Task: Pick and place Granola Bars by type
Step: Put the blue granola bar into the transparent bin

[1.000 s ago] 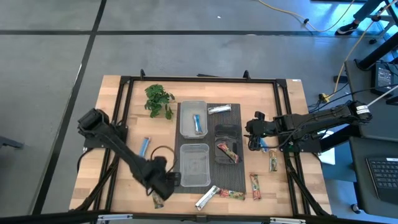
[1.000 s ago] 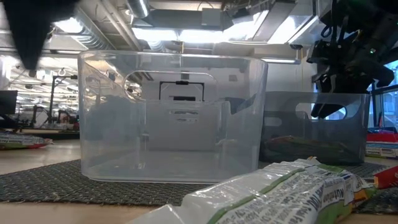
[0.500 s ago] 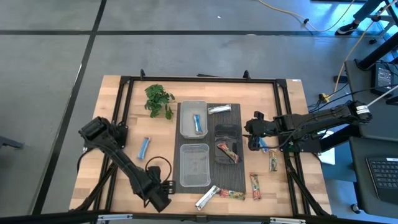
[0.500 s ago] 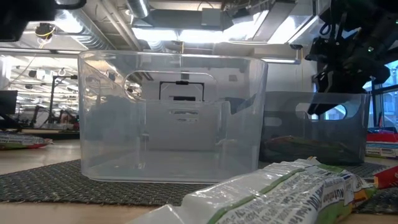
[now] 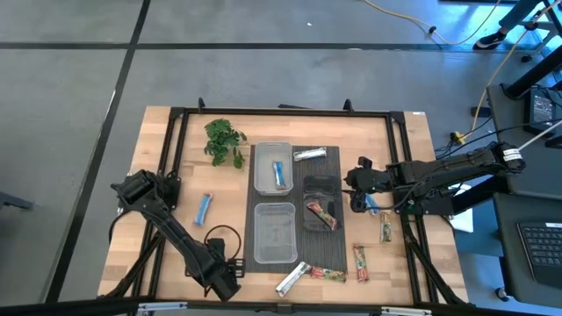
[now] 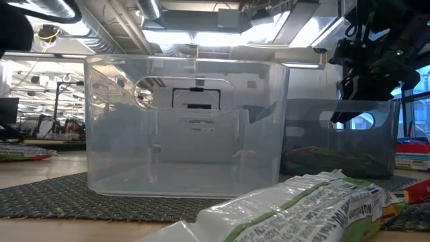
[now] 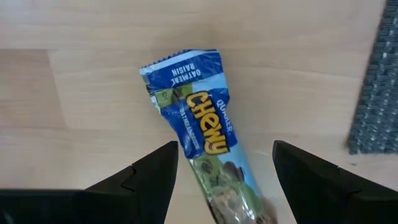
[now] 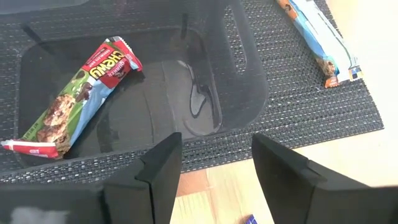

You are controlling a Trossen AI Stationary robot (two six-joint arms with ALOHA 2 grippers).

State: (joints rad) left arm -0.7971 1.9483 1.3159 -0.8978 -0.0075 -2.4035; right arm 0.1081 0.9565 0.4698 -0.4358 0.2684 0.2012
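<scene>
Granola bars in shiny wrappers lie scattered over the wooden tabletop (image 5: 184, 140) and a dark woven mat (image 5: 327, 250). One blue-wrapped bar (image 5: 278, 174) lies in the far clear rectangular plastic tub (image 5: 271, 147); the near clear tub (image 5: 274, 233) is empty. A red-and-green bar (image 8: 69, 96) lies in a dark translucent tub (image 8: 233, 74) on the mat. A silver bar (image 5: 309, 154) rests on the mat's far edge, and another silver bar (image 5: 291, 279) with a red-green one (image 5: 327, 275) lies at its near edge. Loose bars (image 5: 385, 227) lie on bare wood near the right side. The left gripper (image 7: 224, 163), at the near-left corner of the tabletop, hangs over a blue-wrapped oatmeal raisin bar (image 7: 196, 121), fingers (image 7: 152, 177) released on either side of it. The right gripper (image 8: 214, 155) hovers beside the dark tub, fingers (image 8: 163, 168) spread and holding nothing. A leafy green sprig (image 5: 224, 140) lies at the far left.
</scene>
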